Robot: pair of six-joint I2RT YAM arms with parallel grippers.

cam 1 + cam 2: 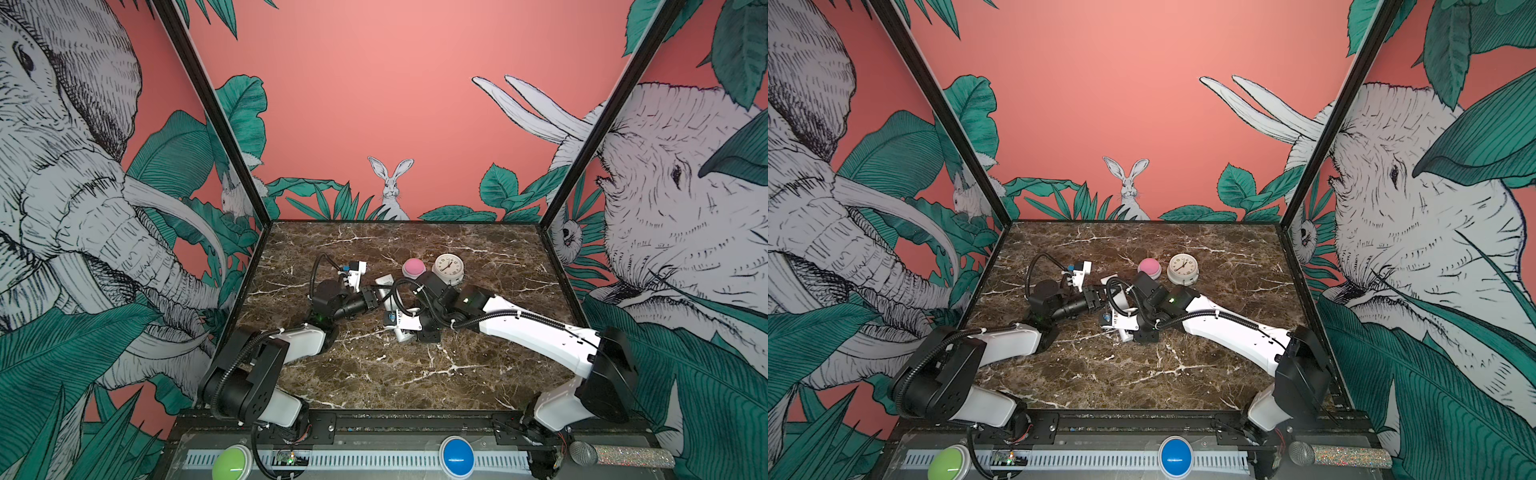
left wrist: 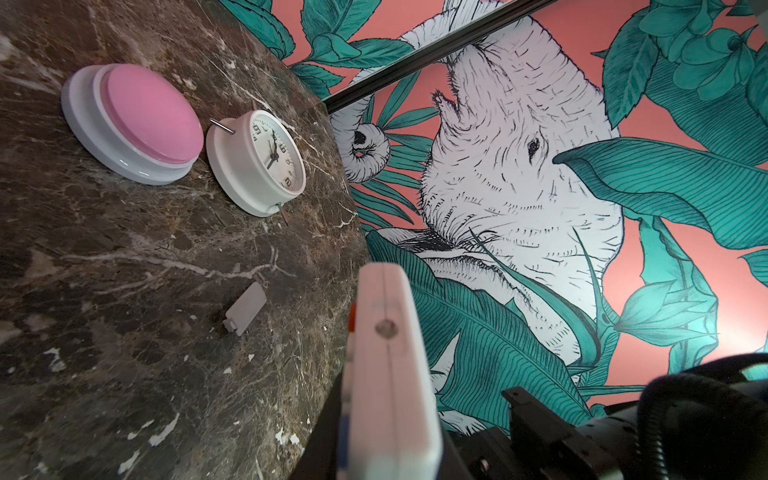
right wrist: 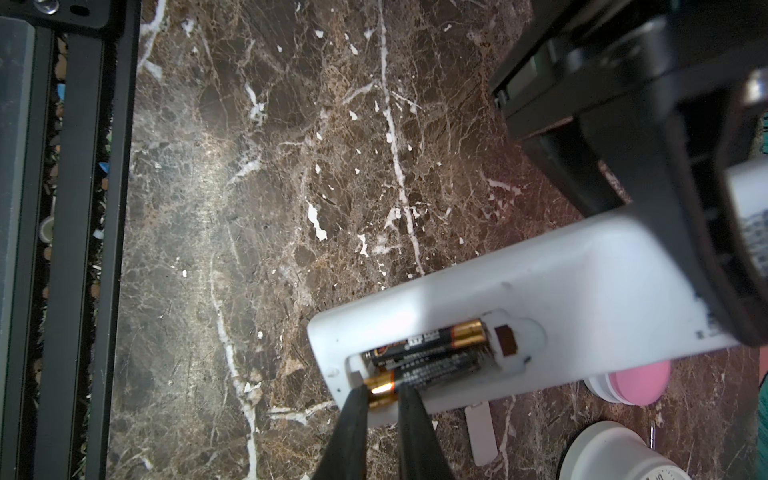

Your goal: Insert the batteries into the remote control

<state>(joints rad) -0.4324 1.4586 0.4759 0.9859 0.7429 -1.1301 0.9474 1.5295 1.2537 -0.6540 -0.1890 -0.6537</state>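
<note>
The marble table [image 1: 415, 374] carries a clock [image 1: 448, 268]. Just front-left of the clock, the left gripper [image 1: 374, 297] is clamped on the remote [image 3: 540, 282] at mid-body, back upward and apparently clear of the table. The remote's long axis runs from the clock side toward the table's front, with the open recess [image 3: 519, 345] at the front end. It looks light, stiff and smooth, so the narrow sides away from the recess suit a hold. The cover [image 2: 246, 309] lies flat near the clock. The right gripper [image 3: 383, 399], nearly closed, pinches the gold end of a second battery [image 3: 436, 368], which lies along the remote beside the seated battery [image 3: 428, 338]. Both are probably hard, slick and prone to roll.
</note>
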